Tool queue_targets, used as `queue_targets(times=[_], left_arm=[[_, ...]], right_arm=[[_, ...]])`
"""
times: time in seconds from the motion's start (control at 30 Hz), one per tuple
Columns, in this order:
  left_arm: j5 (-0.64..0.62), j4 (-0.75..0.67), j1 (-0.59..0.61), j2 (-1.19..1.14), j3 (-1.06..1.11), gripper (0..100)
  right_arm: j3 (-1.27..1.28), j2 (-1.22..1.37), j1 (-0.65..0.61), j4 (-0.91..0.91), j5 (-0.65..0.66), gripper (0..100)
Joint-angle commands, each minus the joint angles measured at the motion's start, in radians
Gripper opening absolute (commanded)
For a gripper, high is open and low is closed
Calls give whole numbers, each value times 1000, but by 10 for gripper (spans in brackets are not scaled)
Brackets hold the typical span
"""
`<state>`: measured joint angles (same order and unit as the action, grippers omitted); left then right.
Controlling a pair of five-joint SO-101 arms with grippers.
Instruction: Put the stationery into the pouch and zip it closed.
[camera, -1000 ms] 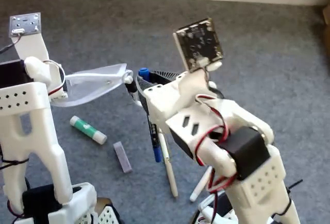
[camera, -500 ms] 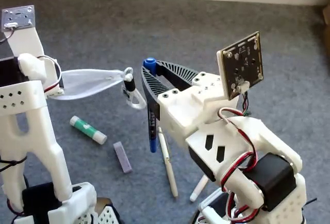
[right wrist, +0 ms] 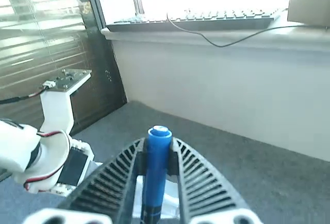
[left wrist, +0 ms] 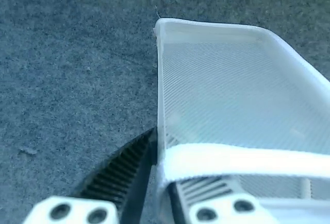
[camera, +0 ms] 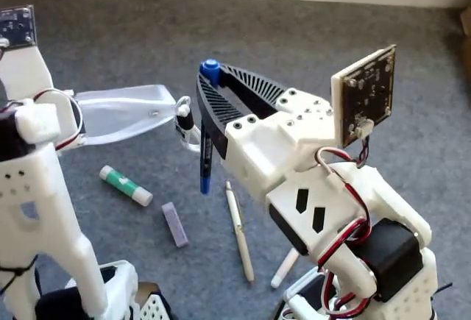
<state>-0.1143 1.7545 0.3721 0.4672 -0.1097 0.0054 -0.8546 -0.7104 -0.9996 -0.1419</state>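
**Item 1. Right gripper**: Centre of the high view, raised off the surface. Its fingers are drawn narrow and clamped on a blue pen. The pen hangs close to upright, with the cap at the fingertips and the tip pointing down, clear of the carpet. The right wrist view shows the pen seated between two ribbed black fingers, the cap standing just past their tips.

**Item 2. Left gripper**: Fingers narrow, pinched on the near edge of the pouch.

**Item 3. Pouch**: Clear plastic, held in the air at the left-centre of the high view, lying roughly level and reaching toward the middle. Its far end carries the zip pull, which sits just beside the pen's shaft. Whether the two touch cannot be told.

**Item 4. Loose stationery on the grey carpet**, lower half of the high view:
- Glue stick: green and white, lower left, below the pouch.
- Small purple block: near the glue stick, to its lower right.
- White pen: lower centre, below the blue pen's tip.
- White stick: right of the white pen, partly hidden by the right arm.
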Motion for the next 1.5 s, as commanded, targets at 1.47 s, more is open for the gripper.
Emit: queue_targets(times=[1.47], left_arm=[[-75, 11, -199, 64, 87, 5]], right_arm=[[556, -102, -136, 1055, 137, 5]])
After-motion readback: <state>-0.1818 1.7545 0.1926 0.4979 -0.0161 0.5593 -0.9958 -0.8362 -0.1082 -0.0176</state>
